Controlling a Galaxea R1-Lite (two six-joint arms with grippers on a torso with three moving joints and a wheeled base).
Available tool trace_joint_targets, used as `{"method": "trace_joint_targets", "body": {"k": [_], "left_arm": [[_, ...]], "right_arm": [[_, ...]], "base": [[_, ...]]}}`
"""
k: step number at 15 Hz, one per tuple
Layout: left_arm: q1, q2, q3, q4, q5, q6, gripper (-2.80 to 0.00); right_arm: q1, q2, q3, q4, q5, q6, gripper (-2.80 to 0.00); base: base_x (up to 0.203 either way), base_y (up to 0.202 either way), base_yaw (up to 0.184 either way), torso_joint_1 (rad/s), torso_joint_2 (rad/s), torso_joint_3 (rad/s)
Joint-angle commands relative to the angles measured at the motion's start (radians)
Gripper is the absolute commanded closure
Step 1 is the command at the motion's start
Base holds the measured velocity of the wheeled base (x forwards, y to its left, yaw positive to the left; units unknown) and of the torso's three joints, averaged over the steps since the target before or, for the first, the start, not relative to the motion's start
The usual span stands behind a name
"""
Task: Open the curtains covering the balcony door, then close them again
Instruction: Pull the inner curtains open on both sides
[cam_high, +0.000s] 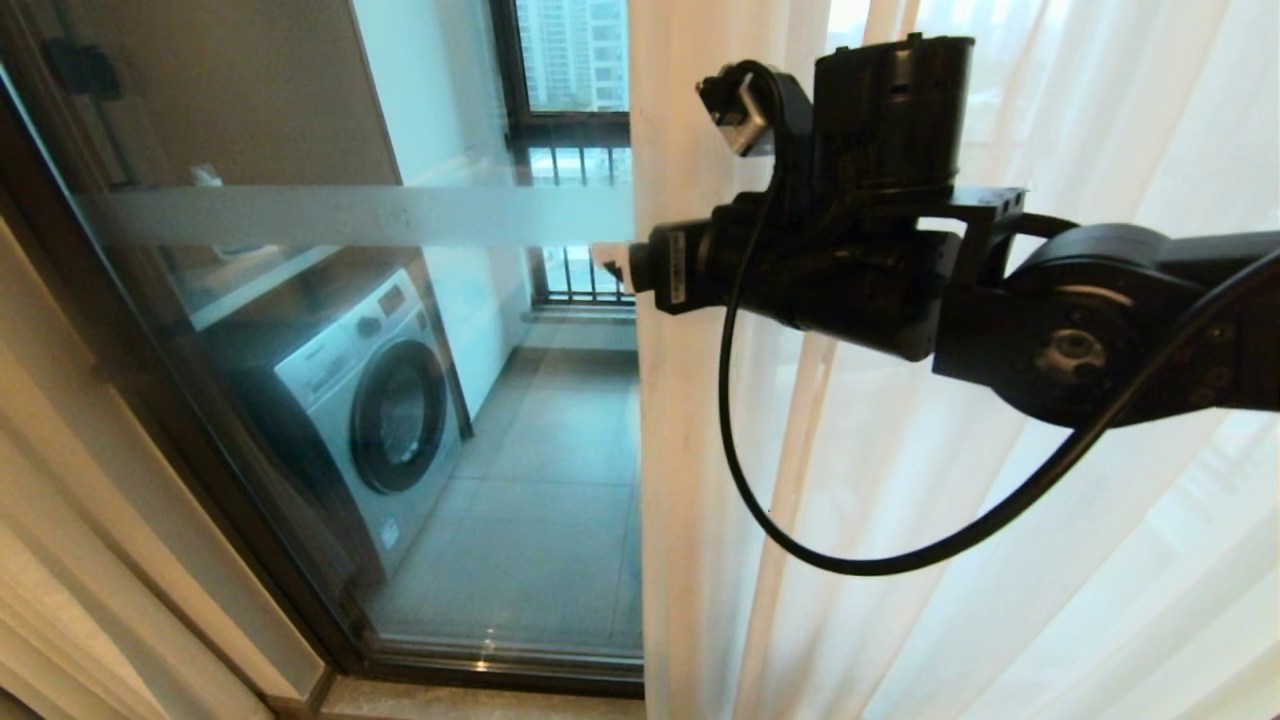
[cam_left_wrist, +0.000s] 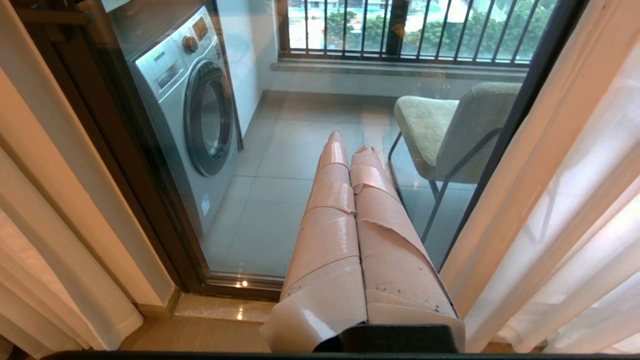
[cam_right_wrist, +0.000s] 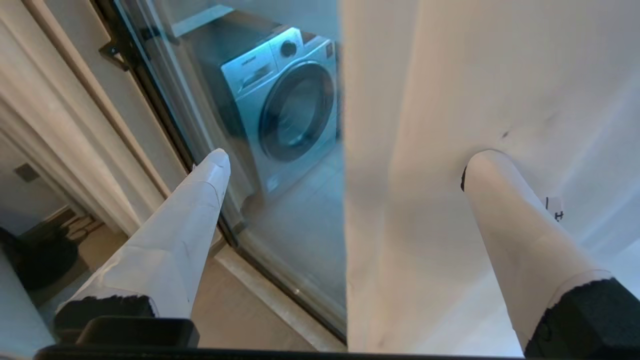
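At about nine o'clock in the head view the heavy cream drape hangs bunched against the dark frame, presumably parked there so the glass stays clear. Moving toward centre, the balcony door stands uncovered, its frosted band running across at ten o'clock and a washing machine visible through it on the balcony floor. The left gripper sits low and idle in front of that glass, its taped fingers clenched together on nothing. At twelve o'clock the free edge of the sheer curtain falls straight down, and everything from there round to three o'clock is covered by its folds. The right gripper reaches across from three o'clock with fingers spread wide, straddling that edge: one fingertip lies over bare glass, the other seems to dent the fabric, though contact is hard to confirm. Open room for dragging lies toward nine o'clock, so this looks like lining up to pinch the hem and close the curtains.
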Motion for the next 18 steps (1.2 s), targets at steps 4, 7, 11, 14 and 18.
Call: {"method": "trace_joint_targets", "body": {"k": [4, 7, 11, 14, 18], "left_arm": [[0.0, 0.0, 0.0, -0.001, 0.0, -0.001, 0.0], [0.0, 0.0, 0.0, -0.001, 0.0, -0.001, 0.0], [0.0, 0.0, 0.0, -0.001, 0.0, -0.001, 0.0], [0.0, 0.0, 0.0, -0.001, 0.0, -0.001, 0.0], [0.0, 0.0, 0.0, -0.001, 0.0, -0.001, 0.0]], "right_arm": [[0.004, 0.0, -0.053, 0.002, -0.03, -0.022, -2.8], [0.004, -0.025, -0.045, 0.0, -0.07, -0.064, -2.8], [0.003, -0.067, -0.005, 0.003, -0.083, -0.114, -2.8], [-0.008, -0.024, -0.031, 0.0, -0.081, -0.114, -2.8], [-0.024, 0.088, -0.118, -0.052, -0.081, -0.113, -2.8]], "base": [[0.0, 0.0, 0.0, 0.0, 0.0, 0.0], [0.0, 0.0, 0.0, 0.0, 0.0, 0.0], [0.0, 0.0, 0.0, 0.0, 0.0, 0.0], [0.0, 0.0, 0.0, 0.0, 0.0, 0.0], [0.0, 0.0, 0.0, 0.0, 0.0, 0.0]]}}
